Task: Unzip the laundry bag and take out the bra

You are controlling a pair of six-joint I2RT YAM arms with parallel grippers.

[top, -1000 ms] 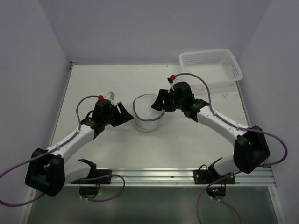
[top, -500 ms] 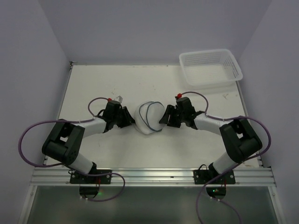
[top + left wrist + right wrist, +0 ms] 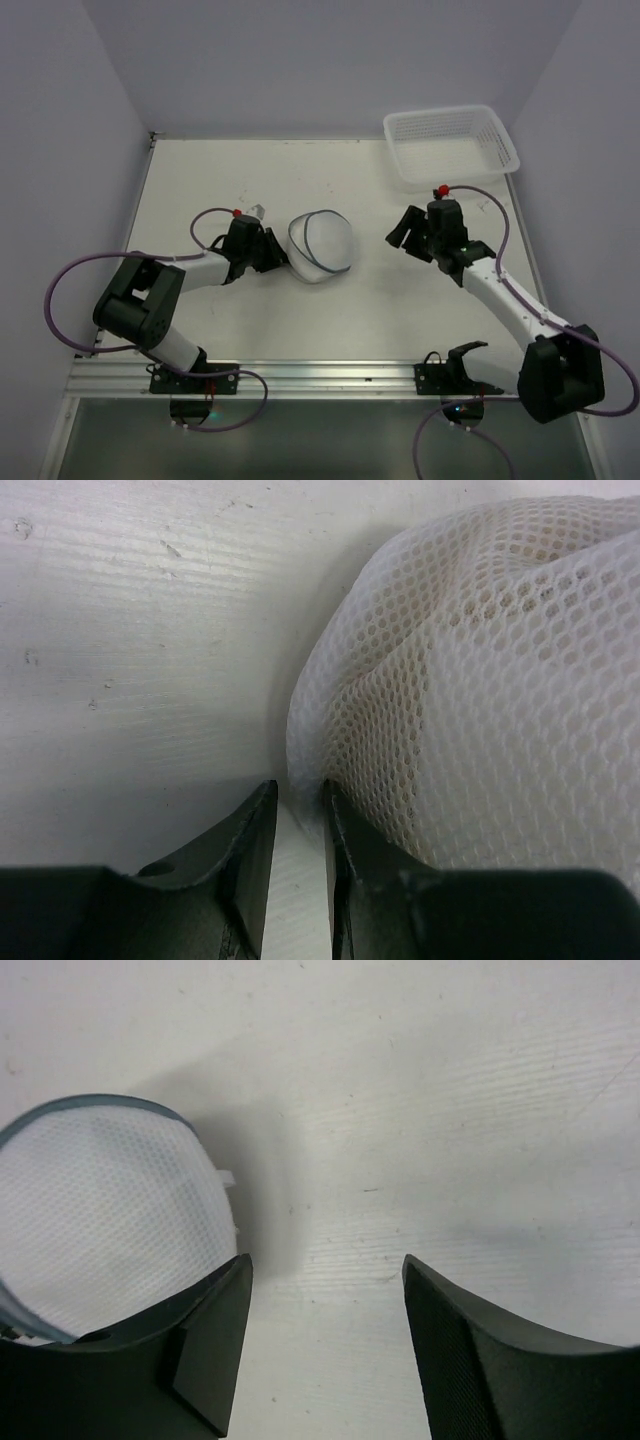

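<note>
The laundry bag (image 3: 322, 245), a small white mesh dome with a dark zipper line round its rim, lies mid-table. My left gripper (image 3: 281, 256) lies low at the bag's left edge. In the left wrist view its jaws (image 3: 298, 785) stand narrow, with a fold of the mesh (image 3: 470, 680) at their tips. My right gripper (image 3: 400, 230) is open, a hand's width to the right of the bag, with only bare table between its fingers (image 3: 325, 1265). That view shows the bag (image 3: 100, 1210) at the left. The bra is hidden; a beige tint shows through the mesh.
A white plastic lattice basket (image 3: 452, 145) stands at the back right corner of the table (image 3: 250, 180). White walls close in the table on three sides. The metal rail with the arm bases runs along the near edge.
The right gripper has drawn back to the right, off the bag. The left jaws have narrowed at the bag's left edge, and the bag has settled on the table.
</note>
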